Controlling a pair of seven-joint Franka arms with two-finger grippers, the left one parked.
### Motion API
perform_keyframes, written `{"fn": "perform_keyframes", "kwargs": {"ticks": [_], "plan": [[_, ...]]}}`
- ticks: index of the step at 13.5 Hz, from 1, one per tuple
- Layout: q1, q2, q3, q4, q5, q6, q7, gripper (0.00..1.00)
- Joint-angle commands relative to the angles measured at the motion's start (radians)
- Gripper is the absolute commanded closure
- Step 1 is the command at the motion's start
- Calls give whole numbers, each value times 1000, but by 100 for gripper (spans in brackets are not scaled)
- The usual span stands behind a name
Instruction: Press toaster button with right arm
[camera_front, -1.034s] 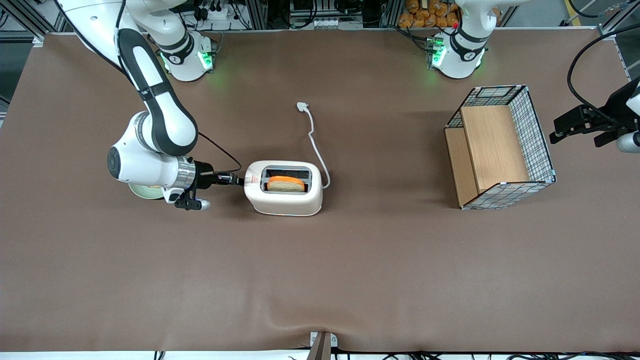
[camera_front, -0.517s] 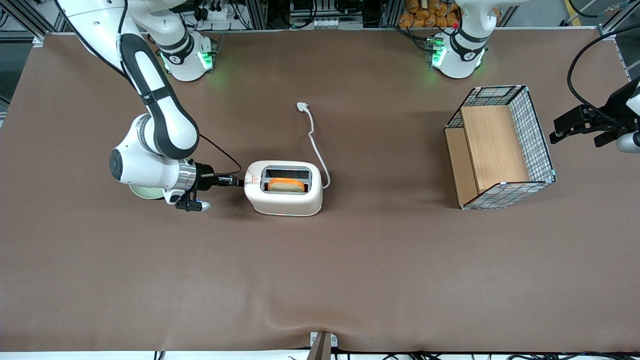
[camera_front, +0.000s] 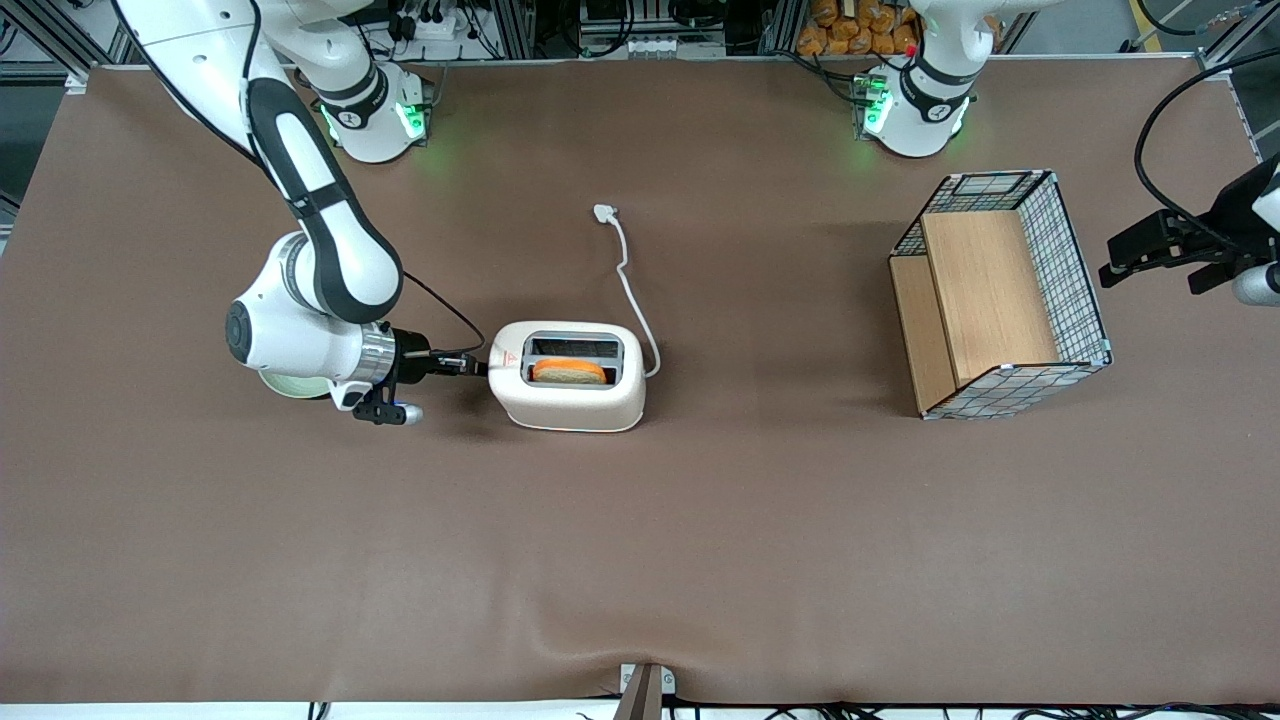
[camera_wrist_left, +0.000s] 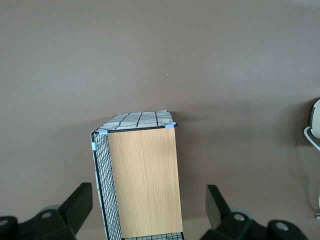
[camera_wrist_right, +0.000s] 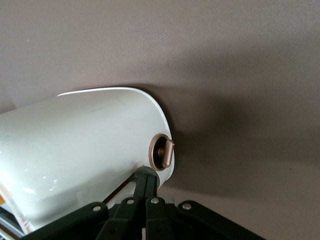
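The cream-white toaster (camera_front: 572, 398) stands mid-table with a slice of bread (camera_front: 570, 371) low in its slot. The right arm (camera_front: 320, 250) reaches in slanting steeply down from the working arm's end. Its gripper (camera_front: 478, 368) is shut, and the joined fingertips touch the toaster's short end by the red triangle (camera_front: 508, 360). In the right wrist view the gripper (camera_wrist_right: 147, 179) rests on the toaster button (camera_wrist_right: 148, 170), a small grey knob on the toaster (camera_wrist_right: 80, 145). A brown-ringed dial (camera_wrist_right: 162, 152) sits just beside it.
The white cord (camera_front: 632, 295) runs from the toaster to a plug (camera_front: 605, 212) farther from the front camera. A pale round object (camera_front: 285, 385) lies under the wrist. A wire basket with wooden boards (camera_front: 1000, 290) (camera_wrist_left: 142, 180) stands toward the parked arm's end.
The bread slice has sunk lower into the slot. The arm's wrist has shifted slightly toward the toaster, with the fingertips kept against its end.
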Motion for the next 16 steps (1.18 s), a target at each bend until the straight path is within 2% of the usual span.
{"fn": "perform_keyframes", "kwargs": {"ticks": [1,16], "plan": [[19,26,-2,-21,37,58,-57,100],[20,35,-2,-37,39,87,-92,100]]}}
